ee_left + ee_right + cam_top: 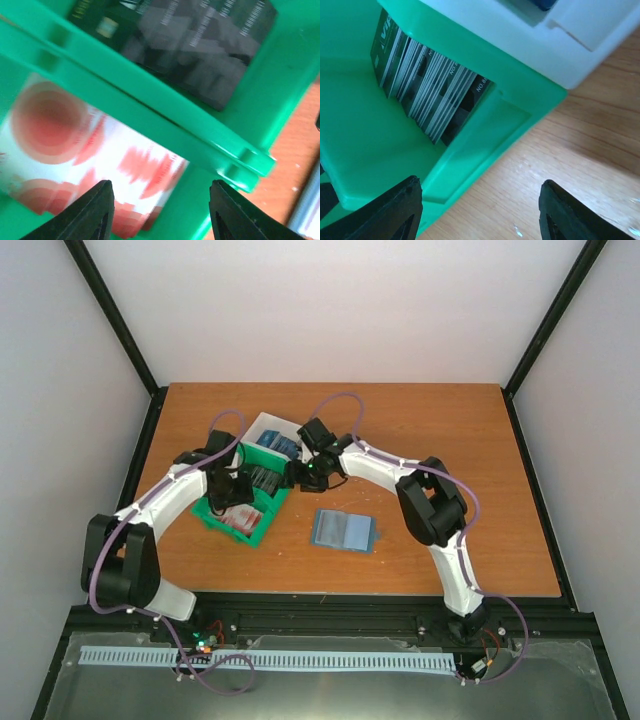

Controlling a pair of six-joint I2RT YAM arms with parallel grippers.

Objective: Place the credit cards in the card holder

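The card holder [343,530] lies open and flat on the wooden table, right of the bins. Credit cards sit in a green bin [255,533]. In the left wrist view red and white cards stand on edge in one compartment, and dark cards [200,45] lie beyond a divider. My left gripper [160,200] hangs open just above a red card's corner, holding nothing. In the right wrist view a row of dark cards [430,85] stands on edge inside the bin. My right gripper [480,200] is open over the bin's outer wall and the table, empty.
A white bin [268,430] with blue cards [278,443] stands against the green bin's far side, and its wall [520,30] shows in the right wrist view. Both grippers [233,508] [297,475] hover close together over the bins. Black frame posts border the table.
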